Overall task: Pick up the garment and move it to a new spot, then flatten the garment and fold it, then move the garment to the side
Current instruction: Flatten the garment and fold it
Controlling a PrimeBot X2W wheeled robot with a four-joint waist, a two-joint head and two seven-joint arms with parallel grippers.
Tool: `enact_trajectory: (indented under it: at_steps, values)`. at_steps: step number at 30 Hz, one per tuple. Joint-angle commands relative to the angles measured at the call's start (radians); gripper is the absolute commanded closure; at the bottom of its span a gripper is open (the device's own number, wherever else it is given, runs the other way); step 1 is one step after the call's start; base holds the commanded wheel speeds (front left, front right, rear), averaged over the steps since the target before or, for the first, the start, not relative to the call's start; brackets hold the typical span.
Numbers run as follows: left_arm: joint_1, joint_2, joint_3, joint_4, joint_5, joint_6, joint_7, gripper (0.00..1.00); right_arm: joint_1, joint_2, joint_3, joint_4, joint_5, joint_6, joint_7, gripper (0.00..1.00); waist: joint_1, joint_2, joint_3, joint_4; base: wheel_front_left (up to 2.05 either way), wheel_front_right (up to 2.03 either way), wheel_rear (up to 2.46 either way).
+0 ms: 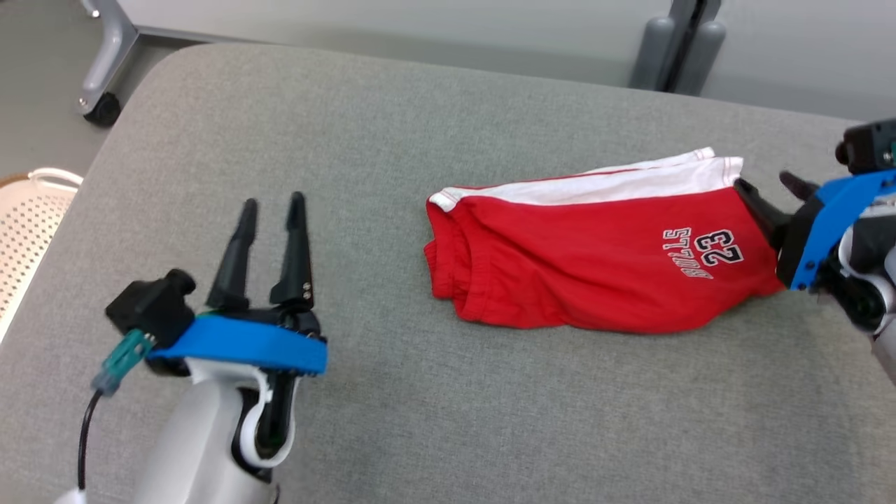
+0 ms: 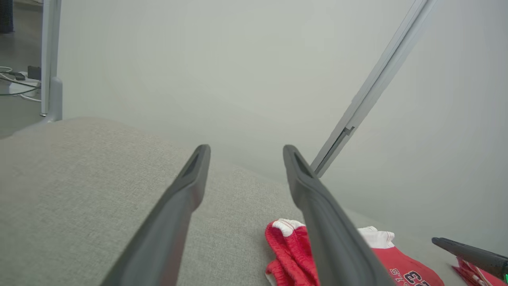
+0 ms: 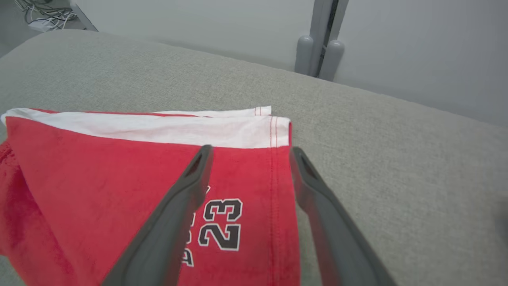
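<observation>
Red fleecy shorts (image 1: 588, 266), folded flat on grey woven cushion (image 1: 420, 420), left hand (image 1: 273, 201) released, right hand (image 1: 764, 183) released

The folded red-and-white fabric shorts (image 1: 595, 259) are showing the word "BULLS" beside a black, white-edged number "23", both reading sideways in the head view.

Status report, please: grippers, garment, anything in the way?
Left gripper open, empty. Right gripper open at garment edge. Garment folded on grey surface. Nothing in the way.
</observation>
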Motion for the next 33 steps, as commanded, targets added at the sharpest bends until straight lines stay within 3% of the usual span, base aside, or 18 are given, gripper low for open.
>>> enact_trajectory:
  at_steps: [1,3,7,19,23,27,33]
  values:
    - [0.041,-0.006,0.039,-0.031,0.070,-0.002,-0.004,0.00,0.022,0.015,-0.022,0.030,0.009,0.000,-0.008,0.00,0.0002,0.0002,-0.019,-0.013,0.00,0.00,0.00]
    - [0.074,0.005,0.063,-0.047,0.167,0.000,-0.003,0.00,0.034,0.032,-0.039,0.068,0.005,0.000,0.001,0.00,0.0002,0.0002,-0.027,-0.020,0.00,0.00,0.00]
    - [0.106,0.000,0.080,-0.039,0.242,-0.007,-0.004,0.00,0.033,0.062,-0.072,0.136,0.001,0.000,0.017,0.00,0.0002,0.0002,-0.031,-0.028,0.00,0.00,0.00]
    - [0.080,-0.032,0.081,0.002,0.315,-0.042,-0.004,0.00,-0.130,0.199,-0.181,0.434,-0.055,0.000,0.024,0.00,0.0002,0.0002,0.028,0.011,0.00,0.00,0.00]
    - [0.073,-0.048,0.068,0.011,0.314,-0.047,-0.004,0.00,-0.153,0.215,-0.217,0.470,-0.088,0.000,0.057,0.00,0.0002,0.0002,0.039,0.039,0.00,0.00,0.00]
    - [0.069,-0.055,0.061,0.019,0.307,-0.051,-0.004,0.00,-0.101,0.162,-0.289,0.472,-0.148,0.000,0.090,0.00,0.0002,0.0002,0.046,0.061,0.00,0.00,0.00]
    - [0.071,-0.060,0.061,0.014,0.299,-0.052,-0.004,0.00,-0.109,0.173,-0.423,0.470,-0.259,0.000,0.054,0.00,0.0002,0.0002,0.056,0.073,0.00,0.00,0.00]
